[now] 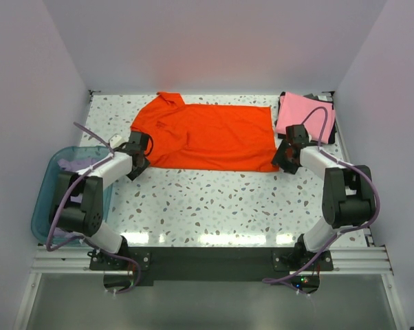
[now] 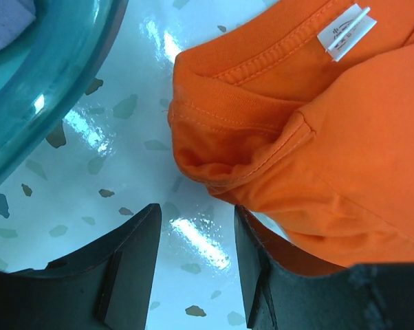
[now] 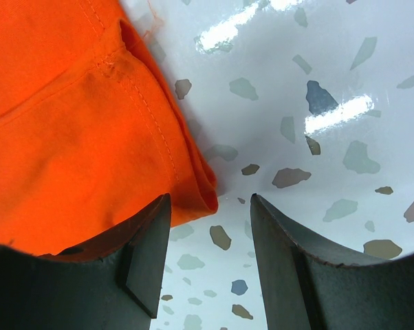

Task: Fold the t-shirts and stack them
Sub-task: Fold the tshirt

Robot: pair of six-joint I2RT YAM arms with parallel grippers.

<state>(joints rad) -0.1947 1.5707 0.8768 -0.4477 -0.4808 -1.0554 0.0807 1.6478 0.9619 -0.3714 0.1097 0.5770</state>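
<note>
Orange-red t-shirt [image 1: 207, 137] flat at table's far middle, fold already begun. Left gripper [image 2: 197, 216] and right gripper [image 3: 210, 203] both parted, empty, at shirt's near corners. Next: pinch both corners, lift together.

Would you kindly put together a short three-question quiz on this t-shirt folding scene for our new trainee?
1. True or false: the left gripper has its jaws open, beside the orange-red t-shirt.
2. What lies in the teal basin? A) a blue towel B) lavender cloth C) a plate
3. Fill in: the folded t-shirt at the table's far right corner is ___.
Key: 1 true; 2 B; 3 pink.
</note>
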